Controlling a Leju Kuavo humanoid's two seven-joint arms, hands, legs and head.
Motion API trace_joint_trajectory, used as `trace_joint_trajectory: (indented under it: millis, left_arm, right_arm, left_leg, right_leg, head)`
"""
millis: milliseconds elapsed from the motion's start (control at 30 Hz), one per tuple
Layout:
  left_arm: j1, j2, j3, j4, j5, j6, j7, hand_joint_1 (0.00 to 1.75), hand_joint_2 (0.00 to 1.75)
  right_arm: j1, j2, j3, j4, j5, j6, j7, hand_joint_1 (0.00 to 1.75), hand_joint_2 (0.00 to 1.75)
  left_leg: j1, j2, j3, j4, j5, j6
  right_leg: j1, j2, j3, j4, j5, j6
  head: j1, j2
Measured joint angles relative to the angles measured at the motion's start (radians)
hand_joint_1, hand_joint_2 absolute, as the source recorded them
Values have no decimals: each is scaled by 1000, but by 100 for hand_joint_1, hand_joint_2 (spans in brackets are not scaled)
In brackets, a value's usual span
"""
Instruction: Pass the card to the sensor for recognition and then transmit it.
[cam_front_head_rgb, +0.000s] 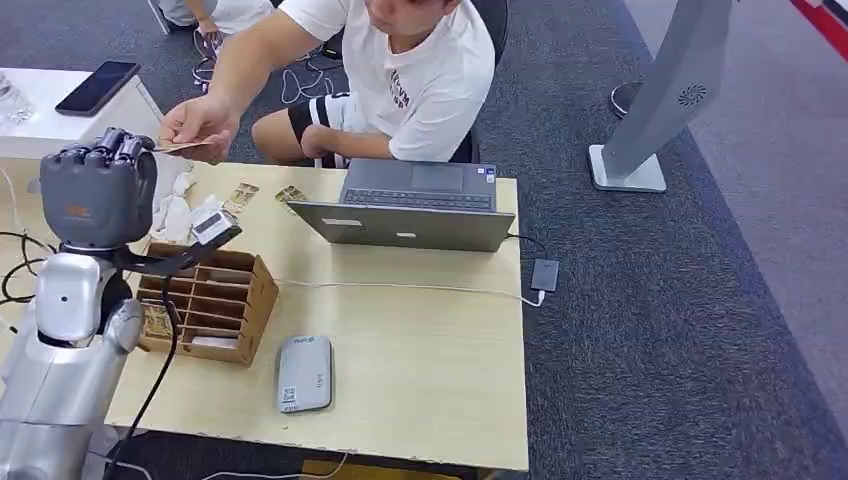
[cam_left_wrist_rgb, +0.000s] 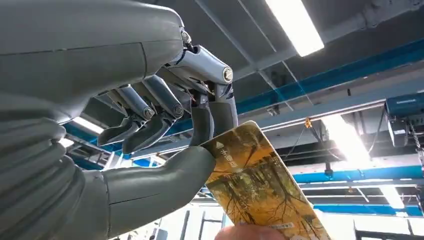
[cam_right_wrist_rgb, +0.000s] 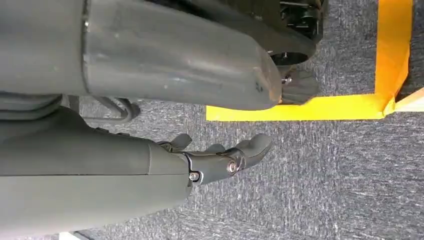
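Two hands are meeting over the far left corner of the table (cam_front_head_rgb: 420, 350) in the head view: the robot's left hand (cam_front_head_rgb: 98, 190) is raised with its knuckles toward the camera, and a seated person's hand (cam_front_head_rgb: 200, 125) is reaching in at the card (cam_front_head_rgb: 180, 146), whose thin edge is showing between them. Nearer on the table, the grey card sensor (cam_front_head_rgb: 304, 373) is lying flat, with a cardboard sorter box (cam_front_head_rgb: 215, 300) beside it and an open laptop (cam_front_head_rgb: 415, 205) further back. Switching to the left wrist view, the left hand (cam_left_wrist_rgb: 165, 145) is pinching the yellow card (cam_left_wrist_rgb: 260, 187) between thumb and fingers at one corner, while a person's fingertip (cam_left_wrist_rgb: 250, 233) is touching its opposite end. Over to the right wrist view, the right hand (cam_right_wrist_rgb: 215, 160) is hanging loose above grey carpet, fingers relaxed and holding nothing. Judging from this, the handover step is in progress; the next move seems to call for letting the pinch go once the person has a firm hold, or the card could drop.
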Motion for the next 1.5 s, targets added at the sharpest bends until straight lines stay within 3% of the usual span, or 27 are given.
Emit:
trace_joint_trajectory:
  millis: [33,67,100,400,600,667,733,800,833,867,900,933,1000,1033,1067,1100,1200,1267,1400,1500]
  left_arm:
    - [-4,-3,0,3,0,-1,0,175,175]
    - [-7,-4,0,5,-2,-2,0,54,175]
    - [-10,-6,0,8,-3,-4,2,0,175]
    - [20,-7,0,-3,14,58,13,0,175]
    - [169,12,10,-163,87,159,-35,0,175]
    - [240,22,34,-227,158,192,-81,0,175]
    - [320,23,82,-306,309,211,-210,0,175]
    - [427,-9,208,-395,605,214,-456,0,175]
    - [483,-27,305,-428,816,191,-558,0,175]
    - [525,-43,401,-442,997,133,-626,0,175]
    - [544,-68,506,-443,1147,35,-679,0,175]
    - [546,-92,640,-439,1271,-132,-704,0,175]
    - [525,-137,882,-397,1376,-435,-697,0,175]
    - [508,-153,1010,-357,1429,-549,-662,0,175]
    - [485,-165,1093,-320,1494,-625,-596,0,175]
    - [460,-182,1202,-262,1593,-651,-526,0,175]
    - [443,-217,1398,-103,1862,-548,-390,0,175]
    - [439,-253,1470,0,1978,-497,-365,0,175]
    - [438,-308,1548,140,2024,-484,-366,0,175]
    - [431,-345,1583,202,2028,-392,-328,0,175]
  right_arm:
    - [0,0,0,0,0,0,0,0,0]
    - [0,0,0,0,0,1,0,0,0]
    - [1,0,0,0,0,1,0,0,0]
    - [2,0,0,0,-3,2,-3,0,0]
    - [12,0,0,0,-11,-6,-16,0,0]
    - [14,0,-2,0,-30,-8,-27,0,0]
    - [15,0,-5,0,-45,-9,-42,0,0]
    - [17,0,-10,0,-60,-10,-54,0,0]
    - [20,0,-14,0,-63,-11,-58,0,0]
    - [24,0,-17,0,-66,-14,-60,0,0]
    - [28,0,-21,0,-74,-18,-63,0,0]
    - [31,0,-27,1,-80,-20,-67,0,0]
    - [32,0,-37,2,-88,-23,-79,0,0]
    - [32,0,-40,2,-95,-27,-84,0,0]
    - [32,2,-44,2,-96,-31,-90,0,0]
    - [32,3,-49,2,-97,-34,-96,0,0]
    - [33,5,-54,2,-94,-36,-97,0,0]
    - [32,6,-54,2,-90,-36,-89,0,0]
    - [29,8,-54,2,-90,-35,-86,0,0]
    - [28,8,-54,2,-80,-44,-66,0,0]
  left_leg:
    - [0,0,0,0,0,0]
    - [0,0,0,0,0,0]
    - [0,0,0,0,0,0]
    - [0,1,0,0,0,0]
    - [0,2,-1,0,-2,0]
    - [0,3,-1,0,-3,-1]
    - [0,4,-2,-1,-3,-1]
    - [0,7,-2,-1,-6,-2]
    - [0,9,0,-1,-7,-2]
    - [0,11,2,-1,-8,-1]
    - [0,10,1,-1,-8,-1]
    - [1,9,1,-1,-8,-1]
    - [2,8,1,-1,-8,-1]
    - [2,9,1,-1,-8,-2]
    - [2,10,1,-1,-8,-2]
    - [2,10,1,-1,-8,-2]
    - [1,11,5,-1,-10,-4]
    - [1,6,4,-1,-10,-3]
    - [1,1,4,-1,-11,-1]
    - [-2,1,5,-1,-12,0]
  right_leg:
    - [0,0,0,0,0,0]
    - [0,0,0,0,0,0]
    - [0,0,0,0,0,0]
    - [0,1,0,0,0,0]
    - [0,2,0,0,-1,0]
    - [0,3,0,0,-1,0]
    - [0,4,0,0,-2,0]
    - [0,7,-1,0,-2,0]
    - [0,10,-1,0,-3,-1]
    - [0,11,0,0,-4,-1]
    - [0,11,0,0,-6,1]
    - [1,9,0,0,-6,0]
    - [1,9,0,0,-7,-1]
    - [1,10,0,0,-7,-1]
    - [1,10,0,1,-7,-1]
    - [1,10,0,1,-7,-2]
    - [1,14,1,0,-7,-1]
    - [1,8,4,0,-9,-1]
    - [0,2,7,-2,-10,1]
    - [-2,2,8,-3,-10,2]
  head:
    - [0,0]
    - [0,0]
    - [0,0]
    - [0,0]
    - [0,0]
    - [0,0]
    - [0,0]
    - [0,0]
    - [0,0]
    - [-1,0]
    - [-2,0]
    - [-1,0]
    - [0,0]
    - [0,0]
    - [0,0]
    - [-1,0]
    - [-5,0]
    - [-3,0]
    - [0,0]
    - [-1,0]
